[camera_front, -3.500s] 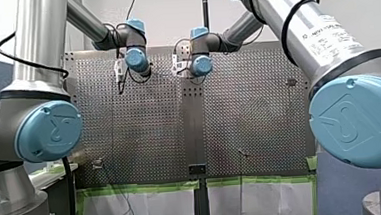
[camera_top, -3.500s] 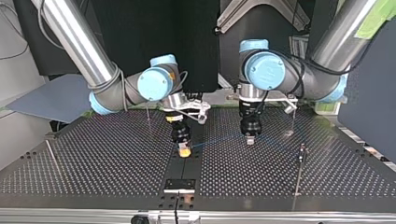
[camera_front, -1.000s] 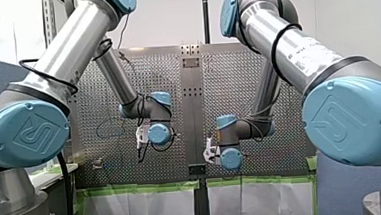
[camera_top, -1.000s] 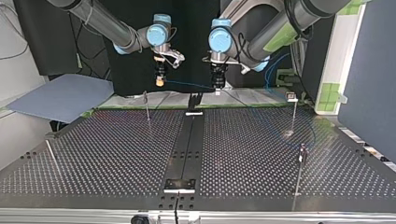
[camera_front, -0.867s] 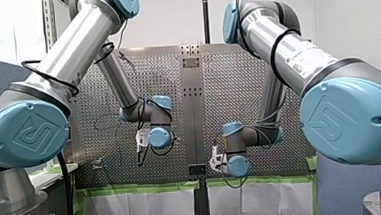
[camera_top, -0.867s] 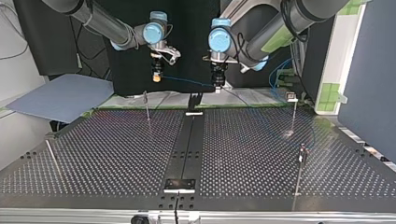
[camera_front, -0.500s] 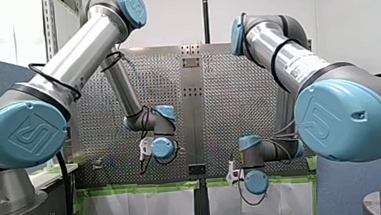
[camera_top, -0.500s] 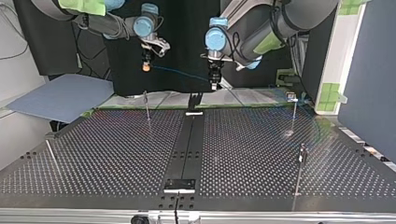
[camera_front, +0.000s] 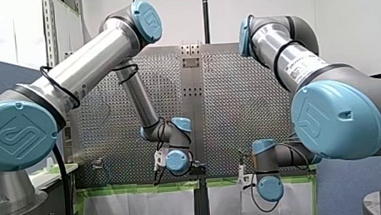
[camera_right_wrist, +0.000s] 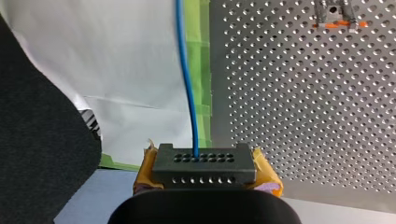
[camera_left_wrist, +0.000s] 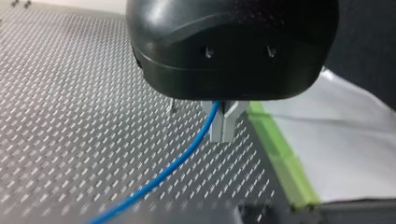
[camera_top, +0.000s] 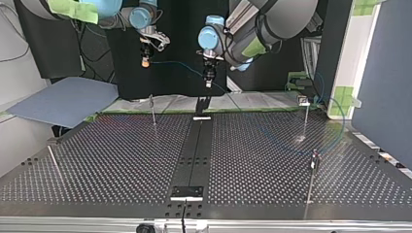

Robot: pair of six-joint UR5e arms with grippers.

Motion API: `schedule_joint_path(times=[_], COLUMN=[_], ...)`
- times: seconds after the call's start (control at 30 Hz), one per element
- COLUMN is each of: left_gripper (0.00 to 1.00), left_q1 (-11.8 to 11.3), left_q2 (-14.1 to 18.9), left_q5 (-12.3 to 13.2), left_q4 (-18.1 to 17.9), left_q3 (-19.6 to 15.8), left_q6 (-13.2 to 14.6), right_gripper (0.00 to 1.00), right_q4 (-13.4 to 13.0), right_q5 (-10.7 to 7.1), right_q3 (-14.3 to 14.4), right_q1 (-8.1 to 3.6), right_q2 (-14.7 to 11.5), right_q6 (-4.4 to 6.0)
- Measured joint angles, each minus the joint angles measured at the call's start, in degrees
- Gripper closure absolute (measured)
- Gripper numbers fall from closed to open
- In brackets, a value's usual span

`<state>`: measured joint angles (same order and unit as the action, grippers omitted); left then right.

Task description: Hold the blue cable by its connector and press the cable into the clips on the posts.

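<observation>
Blue cable [camera_top: 177, 64] is up in the air, strung between the two grippers beyond the far edge of the counter [camera_top: 121, 160] in the top view, and none of it sits in a clip yet. My right gripper [camera_right_wrist: 204, 173] has the connector [camera_right_wrist: 204, 163]: yellow pads [camera_right_wrist: 145, 172] clamped on either side of the black block, with the cable leaving it straight ahead. That's the anchor end, just as the task asks.

My left gripper [camera_left_wrist: 222, 128] has its metal fingers [camera_left_wrist: 215, 126] pinched shut on the cable a little way along. I'd say that is to make the stretch between the two grippers run fairly straight, so it can be steered as one piece.

Past the left gripper the cable drops toward the counter and shows faintly at the top view's right, near a post [camera_top: 306, 116] with its clip [camera_top: 303, 100] on top. Another post [camera_top: 153, 110] stands on the right gripper's side.

My read is that this is the carry, with the line-up over a clip to come. Tension matters here, since a slack cable would be hard to seat.
</observation>
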<state>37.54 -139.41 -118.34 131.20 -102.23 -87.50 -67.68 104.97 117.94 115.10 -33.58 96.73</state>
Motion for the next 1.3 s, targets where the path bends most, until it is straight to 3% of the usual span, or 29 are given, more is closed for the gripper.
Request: schedule_joint_path(times=[0.1,0.37,0.77,1.03,1.3], left_gripper=[1.0,1.0,1.0,1.0,1.0], left_q1=[1.7,4.2,6.5,7.2,7.0], left_q2=[-1.9,-6.5,-7.3,-8.6,-8.9], left_q5=[-0.7,-1.4,-1.8,-1.9,-1.9], left_q4=[1.2,2.1,3.9,5.7,6.5], left_q3=[1.9,6.5,11.1,14.0,16.8], left_q6=[0.0,-0.9,-3.4,-4.3,-5.0], right_gripper=[1.0,1.0,1.0,1.0,1.0], right_q4=[-0.8,-1.4,1.9,6.3,8.7], right_q5=[-1.48,-5.82,-12.55,-17.11,-21.35], right_q3=[0.0,-0.5,-5.1,-9.5,-11.9], right_q1=[-1.47,-5.8,-12.44,-14.06,-15.72], right_q2=[-0.1,-0.1,-0.1,-0.1,-0.2], right_q6=[-0.4,-3.16,-2.69,-4.9,-4.65])
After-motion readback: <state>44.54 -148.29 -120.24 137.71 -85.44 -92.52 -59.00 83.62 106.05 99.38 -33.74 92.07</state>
